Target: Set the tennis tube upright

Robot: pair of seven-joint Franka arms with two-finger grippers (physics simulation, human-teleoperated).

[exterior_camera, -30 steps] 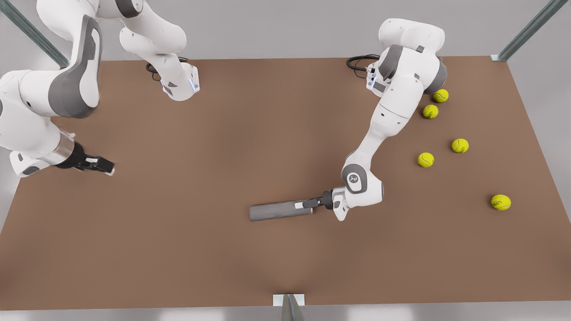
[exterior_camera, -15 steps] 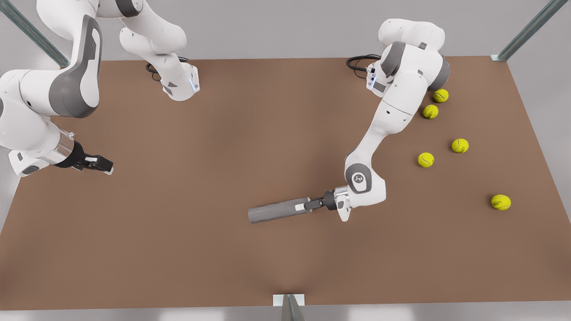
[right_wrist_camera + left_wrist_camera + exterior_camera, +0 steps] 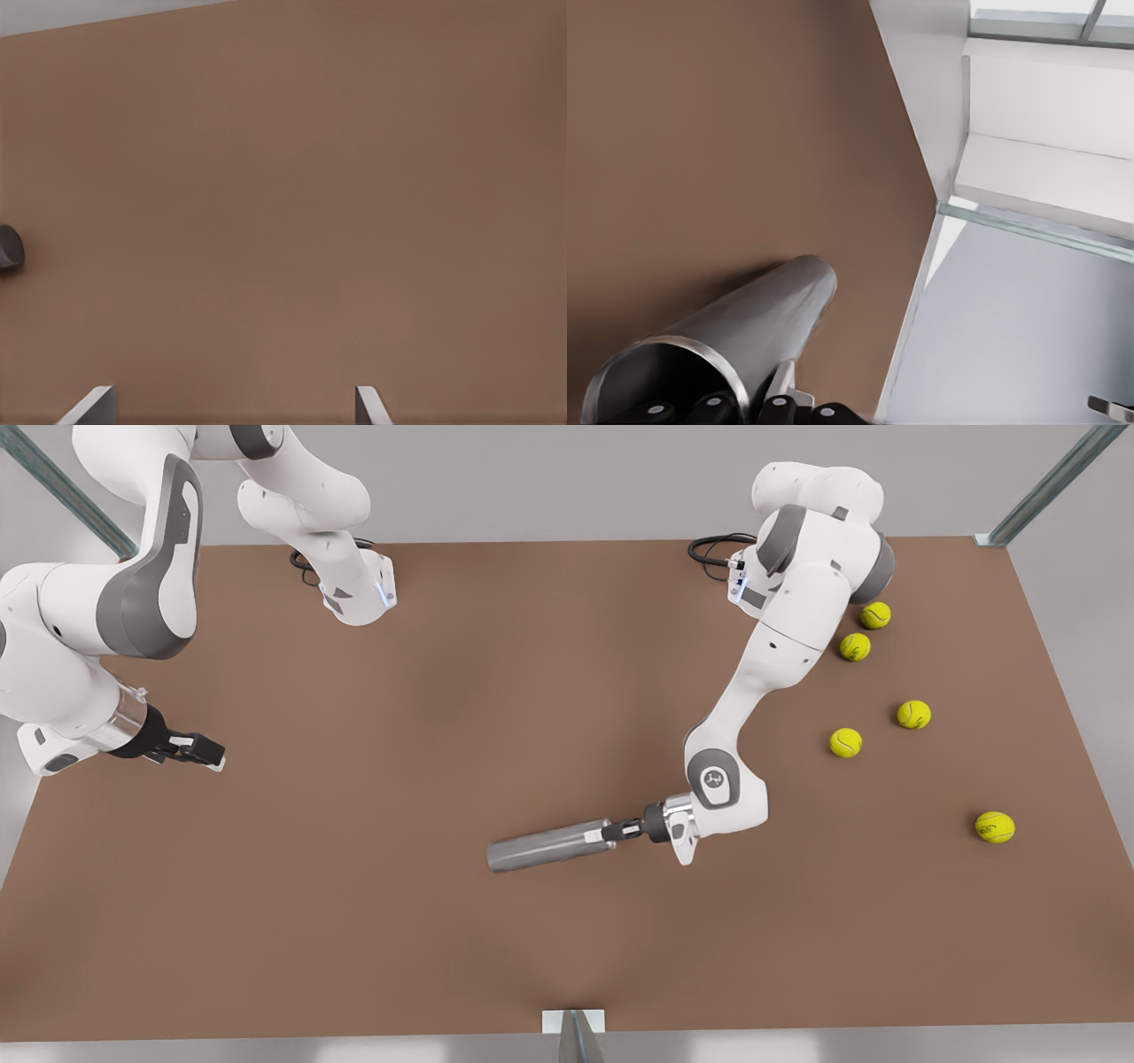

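Sideways, smooth grey tennis tube [image 3: 545, 847] clamped at its silvery rim by left gripper [image 3: 611, 833]; right gripper [image 3: 208, 755] spread, idle.

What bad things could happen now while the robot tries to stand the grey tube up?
1. The left gripper pinches only the silvery rim end of the plain grey tennis tube, so the long tube might slip or twist out.
2. It is lying low over the brown table; its far end may drag.

The open right gripper waits far off, too far to catch it.
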